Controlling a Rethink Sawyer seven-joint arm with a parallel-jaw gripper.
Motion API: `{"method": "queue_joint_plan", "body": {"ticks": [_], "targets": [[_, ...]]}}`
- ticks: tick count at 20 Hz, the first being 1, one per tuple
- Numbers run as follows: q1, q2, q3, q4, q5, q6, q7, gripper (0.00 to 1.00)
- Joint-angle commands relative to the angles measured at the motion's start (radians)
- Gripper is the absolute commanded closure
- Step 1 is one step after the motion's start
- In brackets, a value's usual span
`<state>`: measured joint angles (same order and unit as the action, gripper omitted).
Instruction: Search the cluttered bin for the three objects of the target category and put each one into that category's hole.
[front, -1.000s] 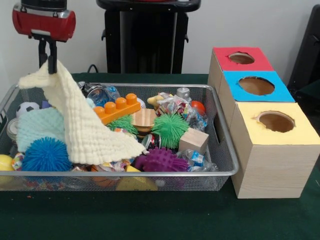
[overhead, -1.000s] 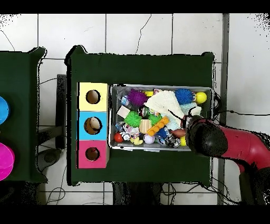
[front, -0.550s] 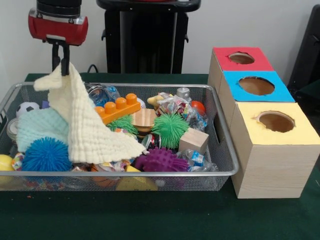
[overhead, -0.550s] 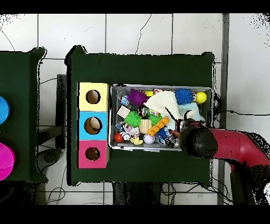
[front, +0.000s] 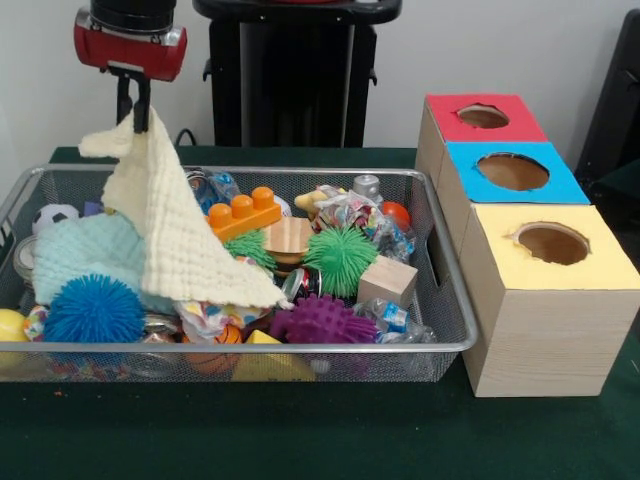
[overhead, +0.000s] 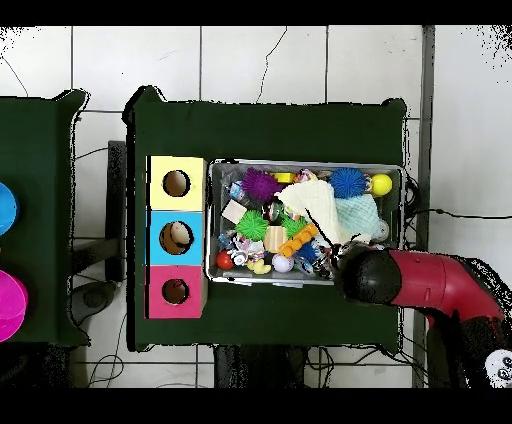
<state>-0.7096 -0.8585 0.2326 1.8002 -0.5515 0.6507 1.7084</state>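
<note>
My gripper (front: 136, 112) hangs above the far left of the wire bin (front: 440, 250), shut on a corner of a cream waffle cloth (front: 175, 225). The cloth hangs from the fingers and its lower edge still drapes over the toys. From above, the cream cloth (overhead: 316, 204) lies across the bin's middle and the arm's head (overhead: 365, 275) covers the gripper. Under it lies a mint cloth (front: 85, 250). Three boxes stand beside the bin, each with a hole: red (front: 483, 116), blue (front: 513, 171) and yellow (front: 551, 243).
The bin is crowded: a blue spiky ball (front: 92, 310), green spiky ball (front: 340, 260), purple spiky ball (front: 322, 320), orange brick (front: 238, 213), wooden cube (front: 387, 281), wooden disc (front: 288, 238), yellow balls and wrapped bits. The boxes (overhead: 176, 237) sit left of the bin from above.
The gripper has moved right in the front view, drawing the cream cloth along. More of the mint cloth and the toys beneath now show.
</note>
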Motion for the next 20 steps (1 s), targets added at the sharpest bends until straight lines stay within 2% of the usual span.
{"method": "queue_joint_plan", "body": {"ticks": [1, 6, 7, 18, 20], "targets": [[-0.02, 0.035, -0.026, 0.041, -0.043, 0.045, -0.027, 1.0], [-0.034, 0.035, 0.0, 0.058, -0.037, -0.016, -0.038, 1.0], [-0.035, 0.036, 0.003, 0.057, -0.037, -0.021, -0.035, 0.0], [-0.055, 0.021, 0.041, 0.091, -0.029, -0.088, -0.04, 0.0], [-0.061, 0.004, 0.075, 0.123, 0.013, -0.099, -0.036, 0.0]]}}
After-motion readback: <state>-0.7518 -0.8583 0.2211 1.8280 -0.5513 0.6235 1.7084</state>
